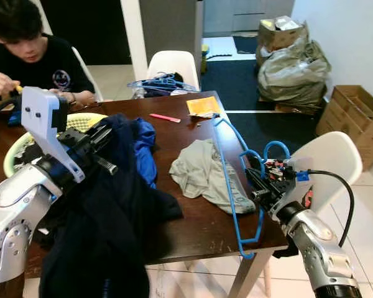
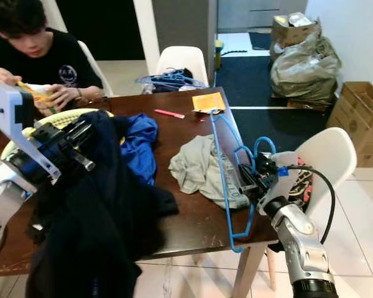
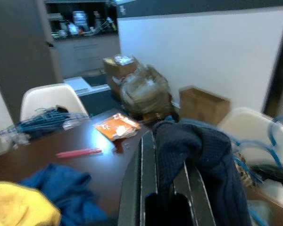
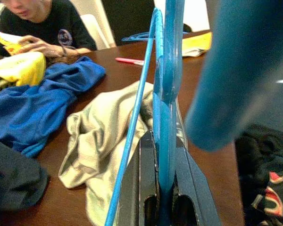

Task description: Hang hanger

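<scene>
Right gripper [image 1: 256,181] pinches blue hanger [image 1: 231,162]; left gripper [image 1: 99,146] | dark garment [image 1: 105,230]

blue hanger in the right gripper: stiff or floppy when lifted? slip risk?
The blue hanger probably holds its shape: its thin frame keeps straight lines while held near the hook by the right gripper. It looks light, being an open frame. It may pivot or slip, since the fingers pinch one narrow smooth bar and the long frame extends far past the grip.

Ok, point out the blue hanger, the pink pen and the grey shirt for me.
blue hanger [image 1: 226,180], left eye view, on its long straight bar.
pink pen [image 1: 165,117], left eye view, on the middle of its barrel.
grey shirt [image 2: 196,166], right eye view, on the middle of the crumpled cloth.
</scene>
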Motion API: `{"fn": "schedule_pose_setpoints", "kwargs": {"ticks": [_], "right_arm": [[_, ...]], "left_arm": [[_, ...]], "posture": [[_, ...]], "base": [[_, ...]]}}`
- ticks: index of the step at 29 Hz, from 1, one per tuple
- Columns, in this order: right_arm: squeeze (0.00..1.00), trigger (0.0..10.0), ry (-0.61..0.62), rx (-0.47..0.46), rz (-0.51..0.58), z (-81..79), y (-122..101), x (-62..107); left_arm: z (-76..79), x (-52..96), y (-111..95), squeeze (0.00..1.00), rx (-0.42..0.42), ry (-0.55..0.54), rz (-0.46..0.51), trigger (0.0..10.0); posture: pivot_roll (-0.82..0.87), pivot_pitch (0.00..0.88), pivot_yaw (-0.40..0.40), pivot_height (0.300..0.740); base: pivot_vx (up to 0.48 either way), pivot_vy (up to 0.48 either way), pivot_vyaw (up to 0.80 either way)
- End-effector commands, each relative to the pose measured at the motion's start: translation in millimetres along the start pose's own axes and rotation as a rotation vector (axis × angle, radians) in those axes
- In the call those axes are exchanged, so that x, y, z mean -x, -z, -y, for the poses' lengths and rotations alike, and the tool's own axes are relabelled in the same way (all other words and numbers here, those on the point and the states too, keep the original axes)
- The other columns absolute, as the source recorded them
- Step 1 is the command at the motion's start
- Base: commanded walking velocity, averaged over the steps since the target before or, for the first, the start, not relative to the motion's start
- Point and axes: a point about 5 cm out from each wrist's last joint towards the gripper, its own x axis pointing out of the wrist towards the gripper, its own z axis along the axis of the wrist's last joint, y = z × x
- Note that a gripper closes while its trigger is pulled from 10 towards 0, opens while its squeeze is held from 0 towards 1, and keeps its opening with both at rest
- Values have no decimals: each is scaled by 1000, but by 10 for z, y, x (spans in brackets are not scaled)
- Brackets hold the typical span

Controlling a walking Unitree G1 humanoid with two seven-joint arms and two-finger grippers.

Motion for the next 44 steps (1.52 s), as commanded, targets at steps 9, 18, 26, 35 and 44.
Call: {"fn": "schedule_pose_setpoints", "kwargs": {"ticks": [9,18,26,35,44], "right_arm": [[0,10000,13,-8,-40,-8,121,25],[0,10000,22,-10,-35,-1,109,41],[0,10000,23,-13,-34,2,102,50],[0,10000,22,-19,-33,-5,95,44],[0,10000,25,-19,-32,6,91,48]], "left_arm": [[-850,105,-620,0,-226,-540,217,10000],[-1316,554,-243,0,-241,-811,-73,10000],[-1067,757,661,0,-229,-673,-505,10000],[-982,898,938,635,-259,-672,-655,10000],[-908,564,332,1000,-381,-590,-396,10000]], "posture": [[-25,32,58,740],[-32,46,73,740],[-27,56,71,740],[-20,66,72,740],[-19,67,72,740]], "base": [[0,0,0],[0,0,0],[0,0,0],[0,0,0],[0,0,0]]}}
